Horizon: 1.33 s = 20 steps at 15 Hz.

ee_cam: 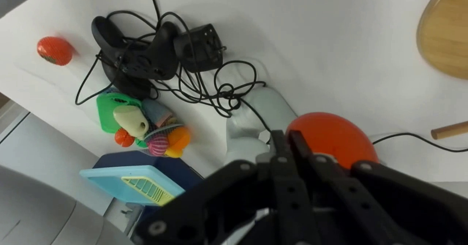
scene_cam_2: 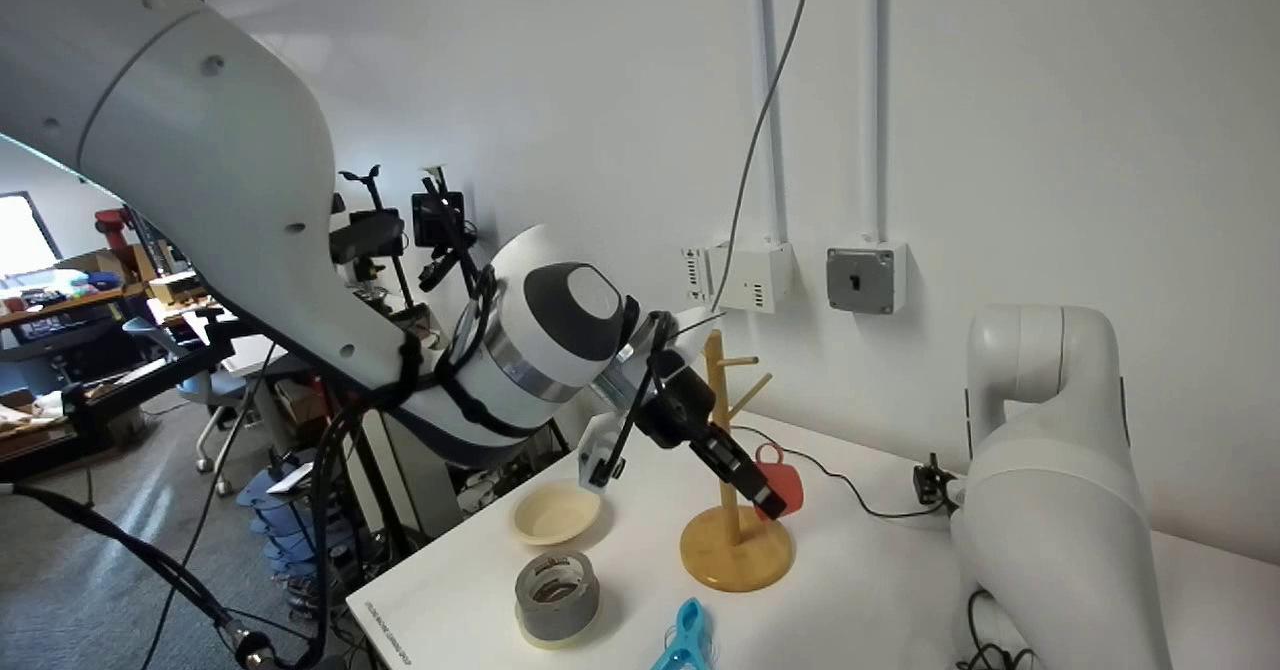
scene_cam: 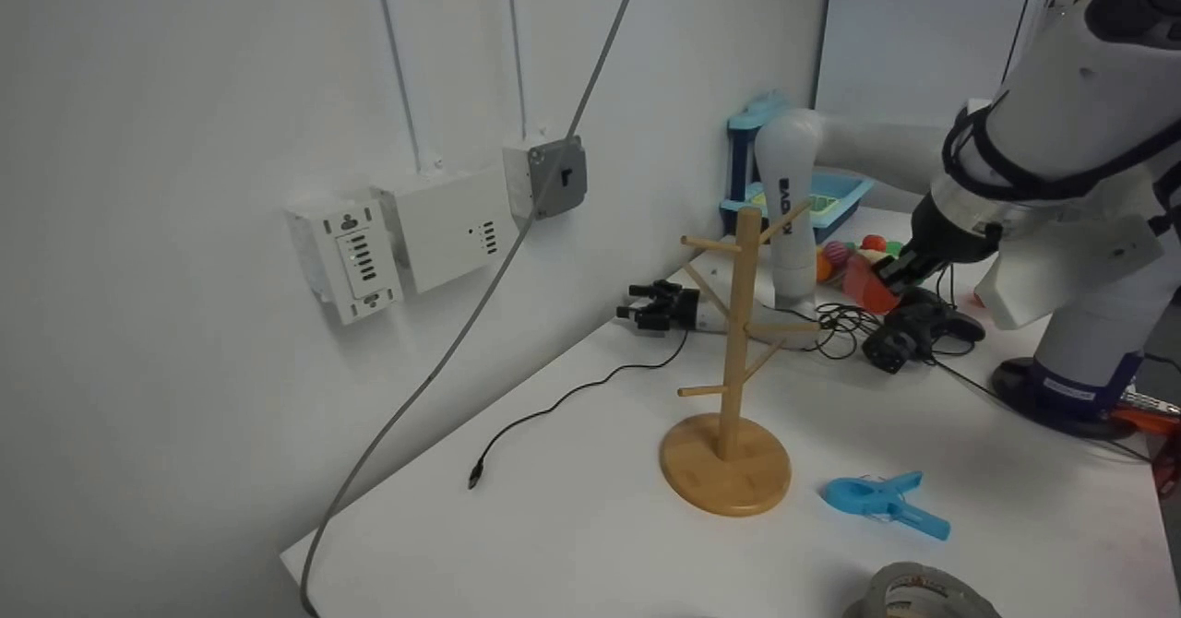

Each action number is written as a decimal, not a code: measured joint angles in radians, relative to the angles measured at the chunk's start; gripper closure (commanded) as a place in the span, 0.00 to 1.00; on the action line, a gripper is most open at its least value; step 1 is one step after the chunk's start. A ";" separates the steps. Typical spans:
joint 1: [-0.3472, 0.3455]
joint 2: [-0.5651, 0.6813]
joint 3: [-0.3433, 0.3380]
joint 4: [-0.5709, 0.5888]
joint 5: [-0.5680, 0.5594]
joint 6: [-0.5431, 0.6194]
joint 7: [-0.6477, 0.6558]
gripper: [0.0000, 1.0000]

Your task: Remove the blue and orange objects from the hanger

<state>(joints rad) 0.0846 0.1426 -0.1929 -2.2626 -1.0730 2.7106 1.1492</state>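
Observation:
The wooden hanger [scene_cam: 738, 341] stands upright on the white table with bare pegs; it also shows in an exterior view [scene_cam_2: 730, 545], and its base is partly in the wrist view [ee_cam: 448, 33]. An orange-red cup [scene_cam: 869, 288] is off the hanger, up in the air at my fingertips. Its handle loop shows above the cup [scene_cam_2: 787, 485] in an exterior view. My gripper [scene_cam: 893, 272] is nearly closed; in the wrist view its fingers [ee_cam: 289, 137] pinch the edge of the cup [ee_cam: 332, 137]. A blue clamp [scene_cam: 886, 498] lies on the table beside the hanger base.
A tape roll [scene_cam_2: 557, 595] and a cream bowl [scene_cam_2: 555, 512] stand on the table. A white robot arm [scene_cam_2: 1050, 490] rests near the wall. A black game controller [ee_cam: 139, 55] with tangled cable, toy food [ee_cam: 131, 120] and a blue bin [ee_cam: 135, 181] lie beyond.

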 measured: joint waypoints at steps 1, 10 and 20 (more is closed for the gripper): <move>0.000 0.010 0.001 -0.005 0.012 0.002 -0.001 0.99; -0.005 0.112 0.006 -0.047 0.235 0.032 -0.095 0.99; -0.051 0.235 0.104 -0.046 0.816 0.039 -0.494 0.99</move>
<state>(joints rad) 0.0332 0.3779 -0.0890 -2.3090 -0.2568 2.7491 0.6548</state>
